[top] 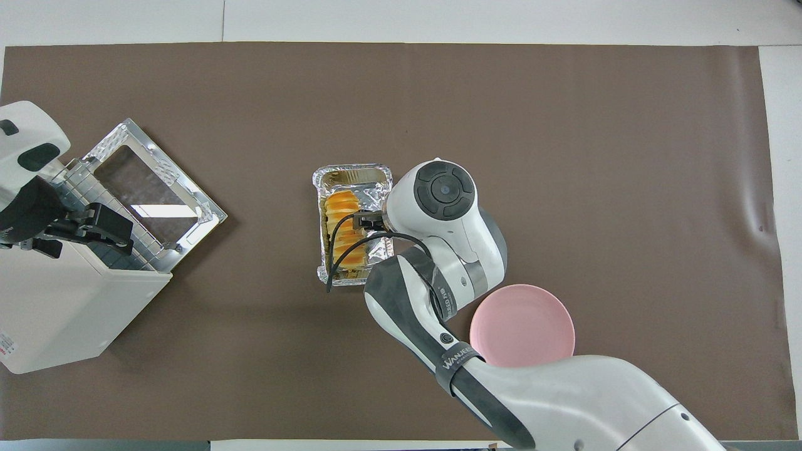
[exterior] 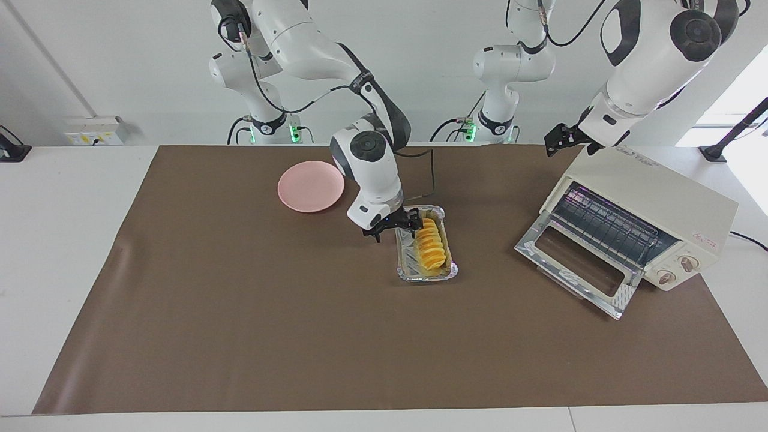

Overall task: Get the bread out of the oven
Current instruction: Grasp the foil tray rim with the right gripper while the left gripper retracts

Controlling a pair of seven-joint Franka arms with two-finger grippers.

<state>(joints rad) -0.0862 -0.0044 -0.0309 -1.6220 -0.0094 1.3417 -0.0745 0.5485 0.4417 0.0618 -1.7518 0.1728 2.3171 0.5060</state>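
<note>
bread (exterior: 432, 245): sitting in the foil tray (exterior: 427, 275) out on the surface, mid-mat, well apart from the oven. Golden-orange, ridged, lying lengthwise in the tray.

oven (exterior: 647, 213): cream box at the left arm's end of the surface, door (exterior: 577, 265) dropped open, wire rack (exterior: 606, 223) showing inside with no loaf on it, two knobs on the front.

right tool (exterior: 393, 227): low over the middle of the tray's long side toward the plate, right at the rim, fingers spread apart with nothing between them. In the overhead view the wrist covers that part of the tray, so I can't tell if a fingertip is actually touching the foil.

left tool (exterior: 567, 139): up in the air over the oven's top edge, nothing in it. Fingers look apart in the overhead view, so I'd call it wide open.

plate (exterior: 311, 186): pink, round, bare, nearer to the robots than the tray and toward the right arm's end.

mat (exterior: 240, 324): brown sheet covering most of the surface; everything sits on it.
</note>
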